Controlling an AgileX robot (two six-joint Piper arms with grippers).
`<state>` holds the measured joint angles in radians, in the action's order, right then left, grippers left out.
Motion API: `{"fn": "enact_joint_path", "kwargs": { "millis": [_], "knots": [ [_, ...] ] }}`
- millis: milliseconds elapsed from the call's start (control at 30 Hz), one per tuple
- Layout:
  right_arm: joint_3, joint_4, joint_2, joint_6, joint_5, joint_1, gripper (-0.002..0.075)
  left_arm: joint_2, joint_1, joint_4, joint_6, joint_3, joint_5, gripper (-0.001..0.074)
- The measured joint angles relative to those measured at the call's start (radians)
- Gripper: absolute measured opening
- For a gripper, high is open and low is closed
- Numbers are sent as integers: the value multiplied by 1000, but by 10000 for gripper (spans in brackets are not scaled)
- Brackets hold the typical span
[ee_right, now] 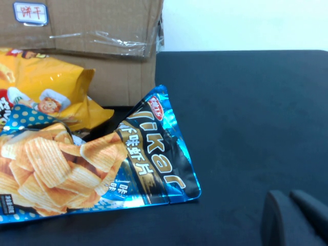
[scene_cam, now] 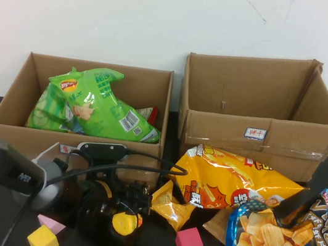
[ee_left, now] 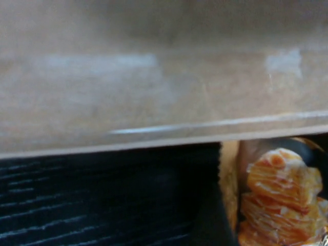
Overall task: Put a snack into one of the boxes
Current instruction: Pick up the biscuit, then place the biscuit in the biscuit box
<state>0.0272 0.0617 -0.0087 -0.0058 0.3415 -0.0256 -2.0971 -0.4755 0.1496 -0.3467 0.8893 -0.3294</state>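
Near the middle of the table, just in front of the left box (scene_cam: 10, 108), lies a small orange packet (scene_cam: 174, 206), but the snack being picked looks like another one, partly hidden beside the left gripper. The left gripper (scene_cam: 142, 199) sits low on the table at the orange packet's left edge. Its wrist camera shows a packet (ee_left: 279, 197) close up under the box wall. Whether it has hold of the snack I cannot tell.

By my judgement the step in hand is the reach or grasp, and no carry has begun. Next, the snack needs a firm pinch. It must then be lifted clear above the right box's near wall, carried far over the rim, and let go inside.

A green bag (scene_cam: 91, 108) already fills much of the left box, so the snack should go into the right box. The right box (scene_cam: 263, 129) stands far right. A yellow bag (scene_cam: 236, 181) leans before it, and a blue bag (scene_cam: 284, 232) lies near right. The right gripper (ee_right: 294, 218) hangs clenched on nothing, over bare table to the right of the blue bag. A pink block (scene_cam: 189, 242) and a yellow block (scene_cam: 42, 240) lie along the near edge.
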Motion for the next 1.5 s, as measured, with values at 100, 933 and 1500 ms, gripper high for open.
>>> {"fn": "enact_joint_path", "kwargs": {
  "millis": [100, 933, 1500],
  "knots": [
    [0, 0, 0, 0, 0, 0, -1, 0, 0, 0, -13, 1, 2, 308],
    [0, 0, 0, 6, 0, 0, -1, 591, -72, -35, 60, -141, 111, 8],
    [0, 0, 0, 0, 0, 0, -1, 141, -111, -126, 50, 556, 67, 93]
  ]
}}
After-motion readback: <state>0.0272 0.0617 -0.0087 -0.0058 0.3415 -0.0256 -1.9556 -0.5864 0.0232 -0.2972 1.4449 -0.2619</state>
